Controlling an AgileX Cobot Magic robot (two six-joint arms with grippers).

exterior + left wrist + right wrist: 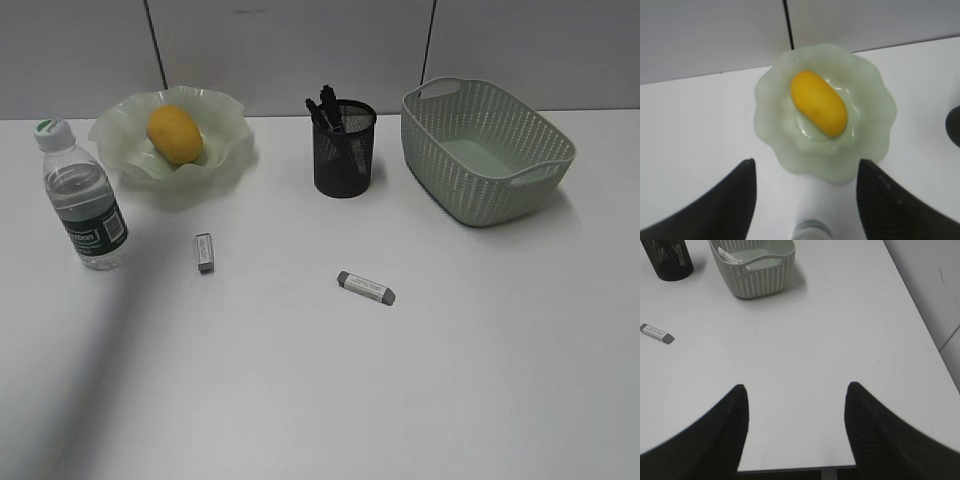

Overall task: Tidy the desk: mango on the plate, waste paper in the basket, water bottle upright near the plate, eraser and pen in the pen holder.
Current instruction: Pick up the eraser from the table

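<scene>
The mango [175,133] lies in the wavy-rimmed green plate [120,128] at the back left; both show in the left wrist view, mango [818,102] and plate [840,155]. The water bottle [85,200] stands upright just left of the plate, and its cap [811,231] shows below my open, empty left gripper [805,167]. The pen holder [344,148] holds dark pens [325,105]. Two grey erasers lie on the desk [320,400], one [204,252] left of centre and one [366,288] at centre. The basket [487,150] holds a white printed scrap [726,255]. My right gripper [796,387] is open and empty.
The right gripper hovers over bare desk near the front edge [790,471], with the basket [752,262], pen holder [667,260] and one eraser [657,333] farther off. A grey panel wall runs behind the desk. Neither arm shows in the exterior view.
</scene>
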